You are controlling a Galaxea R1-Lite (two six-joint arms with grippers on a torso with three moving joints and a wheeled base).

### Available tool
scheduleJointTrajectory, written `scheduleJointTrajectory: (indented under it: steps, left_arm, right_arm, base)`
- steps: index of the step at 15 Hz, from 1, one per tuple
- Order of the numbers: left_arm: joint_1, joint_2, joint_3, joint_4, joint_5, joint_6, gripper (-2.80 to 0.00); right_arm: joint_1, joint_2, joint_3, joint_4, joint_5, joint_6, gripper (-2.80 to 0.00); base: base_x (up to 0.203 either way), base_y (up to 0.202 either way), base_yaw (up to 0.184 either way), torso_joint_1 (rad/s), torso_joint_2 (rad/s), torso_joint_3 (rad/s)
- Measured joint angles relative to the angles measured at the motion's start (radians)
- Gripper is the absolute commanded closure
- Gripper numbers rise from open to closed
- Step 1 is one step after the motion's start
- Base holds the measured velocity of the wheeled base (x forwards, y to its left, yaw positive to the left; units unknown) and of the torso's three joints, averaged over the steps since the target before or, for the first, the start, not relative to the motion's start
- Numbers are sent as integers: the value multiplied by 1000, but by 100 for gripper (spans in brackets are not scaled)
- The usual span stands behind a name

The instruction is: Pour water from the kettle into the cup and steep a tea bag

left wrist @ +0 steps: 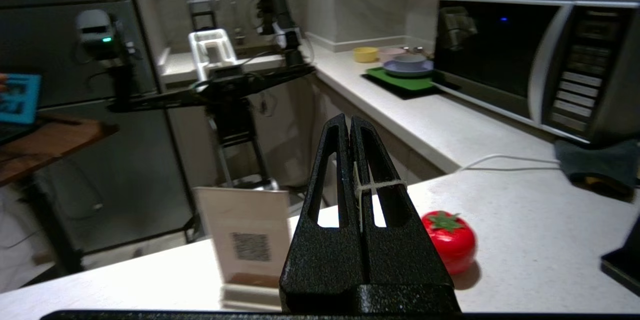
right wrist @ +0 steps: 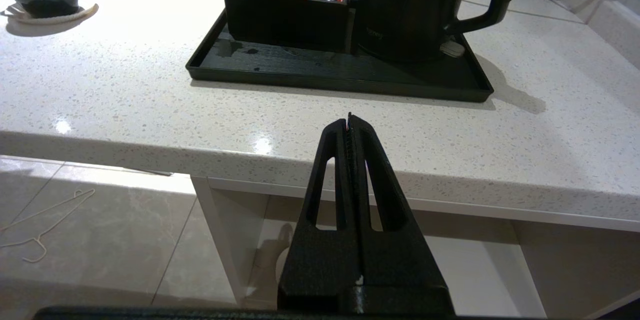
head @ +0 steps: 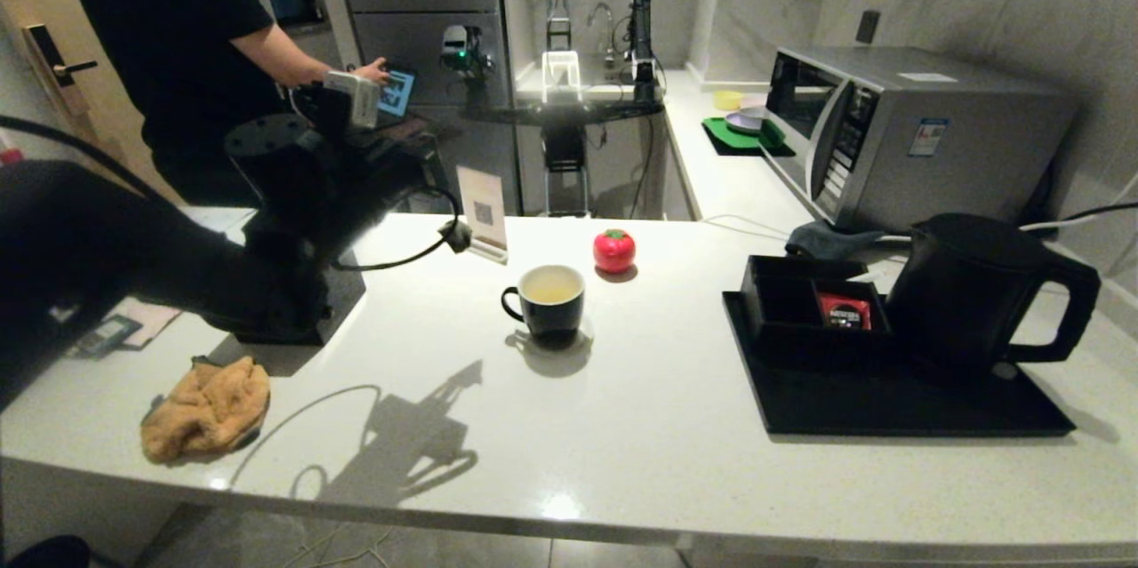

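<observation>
Room dim overall; walls and far kitchen murky, with a bright patch of light at the white frame on the far counter. White speckled stone table (head: 640, 390) is the brightest surface, lit from above and behind. Small glare spots along its front edge in head and right wrist views. Hard shadows fall toward the camera: arm-and-cable shadow on the table, a round one under the small black mug with cream inside (head: 544, 301), a long one right of the matte black jug-shaped kettle (head: 969, 292). Head view bows straight lines at the edges. Left wrist view soft in the background; the red tomato-shaped object (left wrist: 448, 240) is fairly sharp.
</observation>
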Motion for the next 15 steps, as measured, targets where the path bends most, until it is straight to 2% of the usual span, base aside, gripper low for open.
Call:
scheduleJointTrajectory:
  steps: [3,9,15]
  left_arm:
    - [67,-55,-6,76,-2,0,0]
    - [254,-142,-59,175,-6,1,0]
    - [416,-181,-69,191,-12,0,0]
  right_arm:
    - [0,0,0,0,0,0,0]
    - [0,0,0,0,0,0,0]
    - [0,0,0,0,0,0,0]
  base:
    - [0,0,0,0,0,0]
    - [0,0,0,0,0,0]
    - [0,0,0,0,0,0]
